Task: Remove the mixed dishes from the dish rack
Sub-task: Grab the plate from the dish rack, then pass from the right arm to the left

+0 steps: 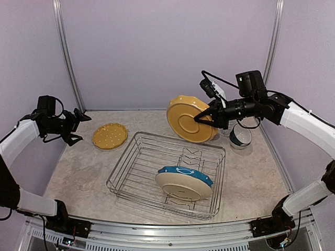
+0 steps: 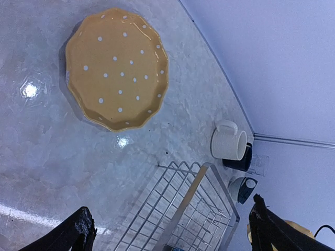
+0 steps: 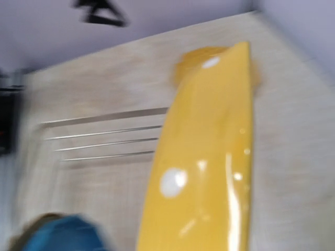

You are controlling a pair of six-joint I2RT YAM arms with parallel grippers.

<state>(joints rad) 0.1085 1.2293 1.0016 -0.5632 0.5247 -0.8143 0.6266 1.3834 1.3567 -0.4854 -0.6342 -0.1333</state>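
Pincers first: the right gripper [image 1: 201, 118] is clamped on the rim of a glossy mustard-yellow round ceramic plate [image 1: 184, 121]. It holds the plate on edge in the air over the far right corner of the large silver wire dish rack [image 1: 137, 168]. With the rack's middle as the dial's hub and the back wall at twelve, that plate hangs at about one o'clock. The right wrist view shows it edge-on and blurred.

At about ten o'clock the left gripper [image 1: 80, 127] hovers with its fingers spread wide and nothing between them. It is just left of a scalloped yellow plate with white dots [image 2: 116, 68] lying flat on the pale marbled table [image 1: 78, 172].

Inside the rack, toward five o'clock, a cream plate with a blue rim [image 1: 183, 184] leans tilted among the upright dividers.

Off the rack at two o'clock, close together, are a teal-and-white bowl [image 1: 241, 137], a ribbed cream mug [image 2: 229, 140] and a navy mug [image 2: 242, 163].
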